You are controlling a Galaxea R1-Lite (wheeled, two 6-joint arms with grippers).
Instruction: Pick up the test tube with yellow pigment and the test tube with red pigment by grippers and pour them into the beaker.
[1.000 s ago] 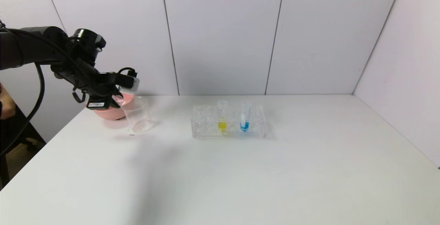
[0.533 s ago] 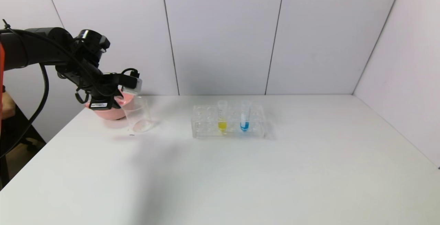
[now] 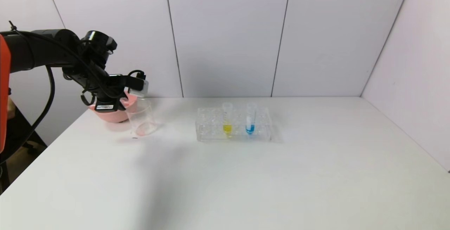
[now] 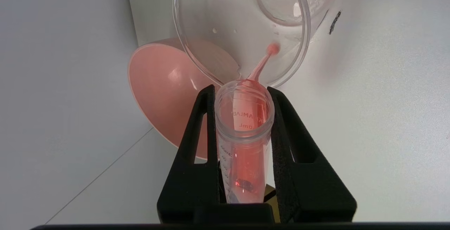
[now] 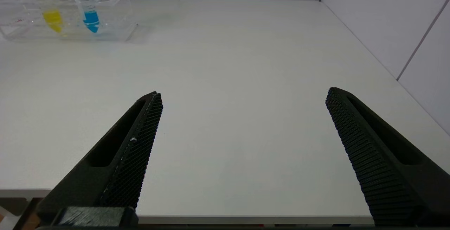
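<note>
We saw the left gripper (image 4: 242,93) clamped on the test tube with red pigment (image 4: 244,142), one black finger pressed to each side of the clear tube just below its open mouth. The tube was tipped so that its mouth hung at the rim of the beaker (image 4: 242,29), and a thin pink-red stream (image 4: 262,66) ran from the tube's lip into the beaker, ending in a small drop; some red liquid lay along the tube's inner wall. In the head view the beaker (image 3: 141,119) stood on the white table (image 3: 246,180) at the far left, just in front of the pink bowl (image 3: 112,112), with the left gripper (image 3: 123,98) above and between them; the tube itself was too hidden there for us to make out. The test tube with yellow pigment (image 3: 227,119) stood upright in the clear tube rack (image 3: 233,124), near the table's middle and well apart from the beaker, with a blue-liquid tube (image 3: 250,118) beside it on the right. The right gripper (image 5: 242,96) hovered low near the table's near edge, its fingers spread wide apart and holding nothing
</note>
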